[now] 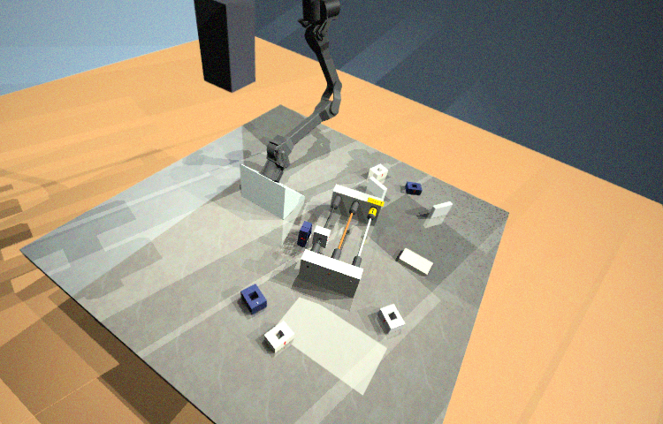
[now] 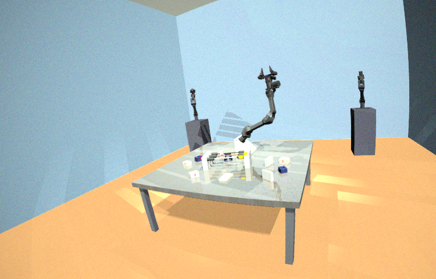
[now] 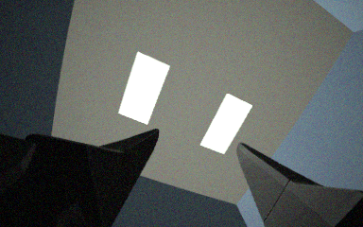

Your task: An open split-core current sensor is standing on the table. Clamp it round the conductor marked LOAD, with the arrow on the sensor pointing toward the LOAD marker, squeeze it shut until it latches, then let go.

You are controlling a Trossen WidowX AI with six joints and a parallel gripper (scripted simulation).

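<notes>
Gripper (image 2: 265,68) (image 3: 198,140): black, two-fingered, fingers spread well apart with nothing between them. It points up at the ceiling, high over the grey square table (image 1: 193,236) (image 2: 220,193), so it looks parked out of the way, and nothing seems started yet.

Rack: two white upright end plates (image 1: 331,272) (image 2: 204,162) hold the conductors up off the table, presumably so a sensor can get round one of them.

Yellow marker: small yellow sleeve (image 1: 372,212) (image 2: 240,157) at one end of the thin white conductor (image 1: 365,236). My guess is that's the LOAD one, but I can't read the lettering. The orange conductor (image 1: 346,230) runs beside it.

Sensor: can't pin it down, tbh. Blue block with a red mark (image 1: 304,233) stands just beside the rack, and a white block with a dark opening (image 1: 322,230) is at the dark conductor's end of it. Can't see which is open, or any arrow.

Loose blocks: blue and white ones with square holes lie around the rack, probably lookalikes.

Next move: swing down, check hinge and arrow up close, then grab so the open side can slip over the conductor. Orange one's close, so snagging it is the risk imo.
</notes>
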